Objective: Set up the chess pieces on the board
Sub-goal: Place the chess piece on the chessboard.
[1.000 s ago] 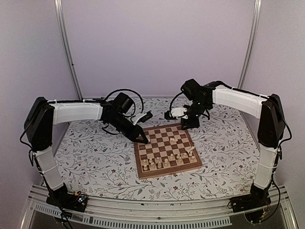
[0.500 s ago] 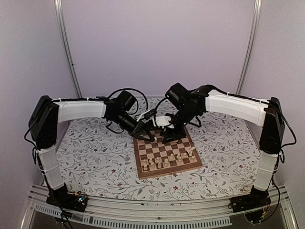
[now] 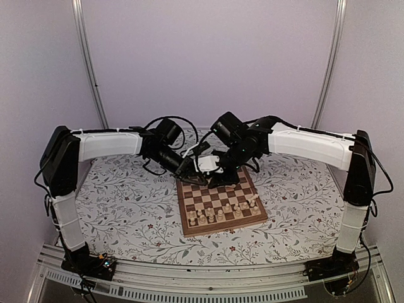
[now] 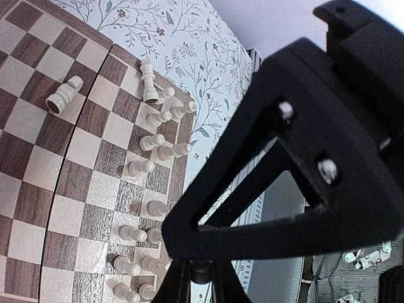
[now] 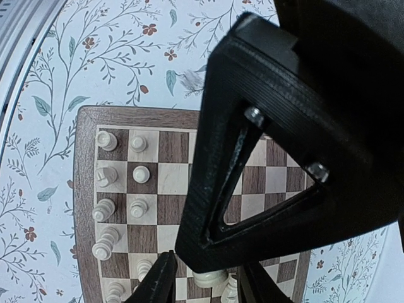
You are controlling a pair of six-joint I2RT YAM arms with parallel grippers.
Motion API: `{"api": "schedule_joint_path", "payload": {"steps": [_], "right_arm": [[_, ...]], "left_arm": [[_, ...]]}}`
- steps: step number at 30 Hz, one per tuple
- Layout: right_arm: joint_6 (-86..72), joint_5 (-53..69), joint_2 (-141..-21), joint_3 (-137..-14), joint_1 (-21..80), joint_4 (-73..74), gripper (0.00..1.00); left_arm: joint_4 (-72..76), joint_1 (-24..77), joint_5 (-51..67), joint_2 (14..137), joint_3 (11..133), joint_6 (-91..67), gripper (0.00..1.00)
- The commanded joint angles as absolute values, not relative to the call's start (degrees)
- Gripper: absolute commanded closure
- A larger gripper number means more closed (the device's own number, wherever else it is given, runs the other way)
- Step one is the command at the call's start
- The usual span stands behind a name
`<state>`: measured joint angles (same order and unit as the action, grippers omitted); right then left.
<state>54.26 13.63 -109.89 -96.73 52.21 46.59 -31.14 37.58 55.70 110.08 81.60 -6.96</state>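
Top external: we note square wooden chessboard (image 3: 218, 201), brown-and-tan checks; tiny cream turned chess pieces (image 3: 221, 212) mostly on near rows. We find left gripper (image 4: 201, 287) closed tight over far edge; right gripper (image 5: 205, 281) jaws parted, one cream piece (image 5: 210, 278) between, contact unclear.

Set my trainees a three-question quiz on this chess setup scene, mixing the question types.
1. True or false: all the chess pieces stand in the two near rows of the board.
2. The cloth under the board is: A plain, B floral, C striped.
3. Fill in: the left gripper and right gripper both hang over the board's ____ edge.
Key: 1 false, one stray piece lies apart; 2 B; 3 far.
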Motion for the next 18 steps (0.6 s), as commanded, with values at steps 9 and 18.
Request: {"api": "schedule_joint_path", "payload": {"steps": [9,18], "right_arm": [[53.47,11.68,-110.02,-94.04,52.59,44.97,0.90],[39.65,35.36,-105.29,-92.22,42.93,39.83,0.93]], "left_arm": [[-29.58,37.47,53.50,109.18,81.73,-7.69,0.81],[-0.43,39.64,34.21,87.10,61.83,-10.92,0.65]]}}
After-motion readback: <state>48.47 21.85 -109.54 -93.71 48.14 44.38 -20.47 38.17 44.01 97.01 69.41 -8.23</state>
